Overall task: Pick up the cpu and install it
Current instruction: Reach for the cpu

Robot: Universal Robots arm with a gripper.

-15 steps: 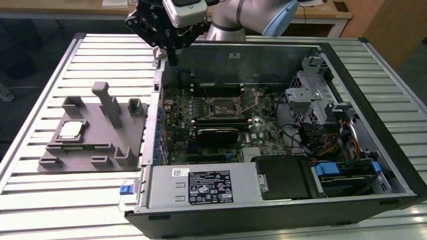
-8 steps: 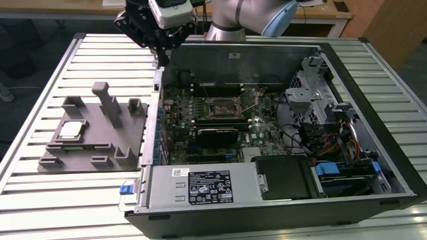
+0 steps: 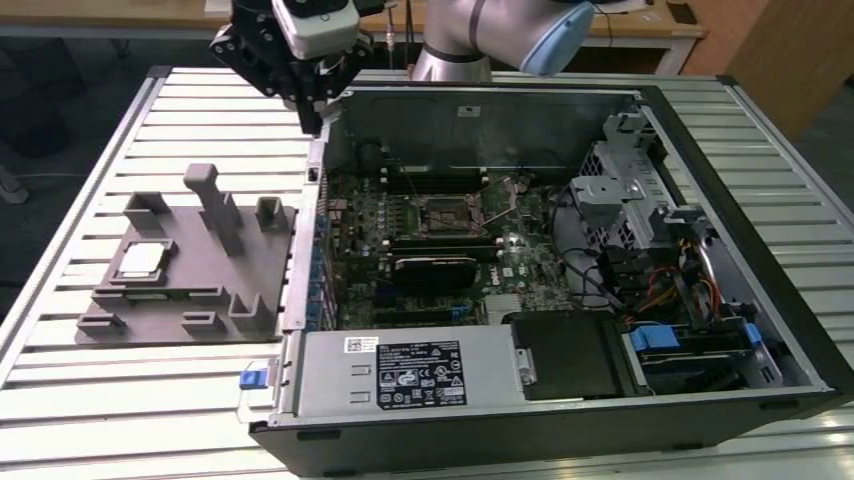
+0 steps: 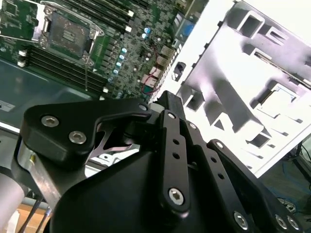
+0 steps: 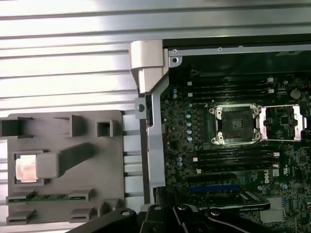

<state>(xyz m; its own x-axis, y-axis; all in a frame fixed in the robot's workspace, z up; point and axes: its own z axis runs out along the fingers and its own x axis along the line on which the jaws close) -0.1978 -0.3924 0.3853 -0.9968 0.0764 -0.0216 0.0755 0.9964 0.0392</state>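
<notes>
The cpu [image 3: 140, 262] lies flat with its silver top up in a pocket of the grey holder block [image 3: 200, 290], on the exterior view's left, beside the open computer case. The first wrist view looks down on the cpu [image 5: 25, 169] in the holder block [image 5: 92, 184]. The dark socket [image 3: 447, 212] sits open in the middle of the motherboard and shows in both wrist views, as the socket [image 5: 236, 124] and the socket [image 4: 68, 34]. My gripper [image 3: 311, 118] hangs high over the case's far left corner, well away from the cpu and holding nothing.
The case's upright walls [image 3: 320, 200] ring the motherboard. Drive cages and cables [image 3: 654, 250] fill its right side, and the power supply [image 3: 414, 375] sits at the near edge. The holder's tall posts [image 3: 214, 205] stand beside the cpu. The slatted table [image 3: 160, 400] surrounds everything.
</notes>
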